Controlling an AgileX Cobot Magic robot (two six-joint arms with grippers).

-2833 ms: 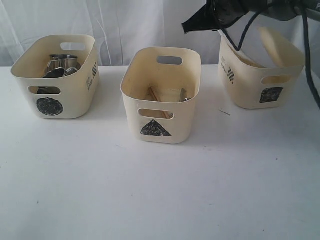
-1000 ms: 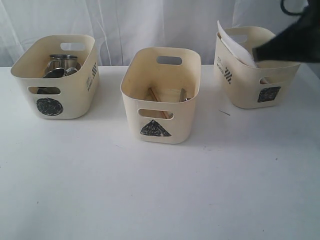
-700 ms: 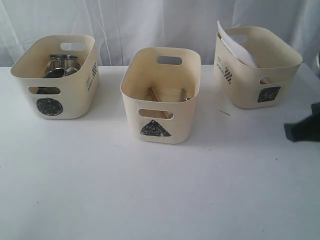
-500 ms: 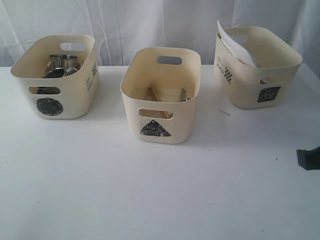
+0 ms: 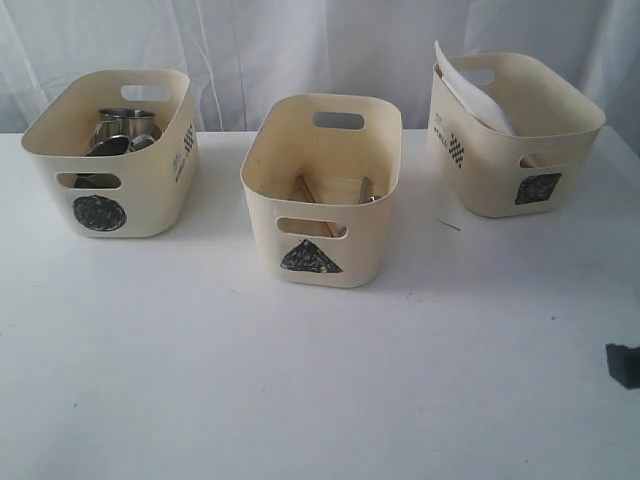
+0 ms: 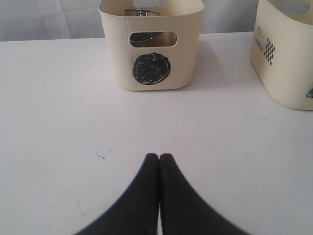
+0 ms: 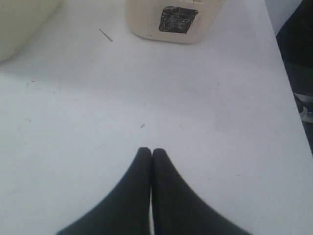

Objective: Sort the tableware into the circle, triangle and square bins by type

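A bare white table (image 5: 320,390) fills the scene, backed by a pale curtain (image 5: 300,40). The left gripper (image 6: 159,156) hangs low over the table, its jaws pressed together on nothing. Straight ahead of its tips, across open tabletop, stands the circle bin (image 6: 115,63), with the steel mugs (image 6: 151,39) glinting through its handle slot. The right gripper (image 7: 150,151) is likewise closed and empty. The square bin (image 7: 142,22) stands well ahead of it, with a thin dark sliver (image 7: 105,35) lying near that bin. The table's edge (image 7: 281,73) runs along one side of this gripper, with darkness beyond. Only the exterior view looks into all the bins. There the white plate (image 5: 468,95) leans upright inside the square bin, and the chopsticks (image 5: 306,190) lie in the triangle bin (image 5: 265,225), which stands between the other two. That view catches the right gripper only as a dark tip at its border.
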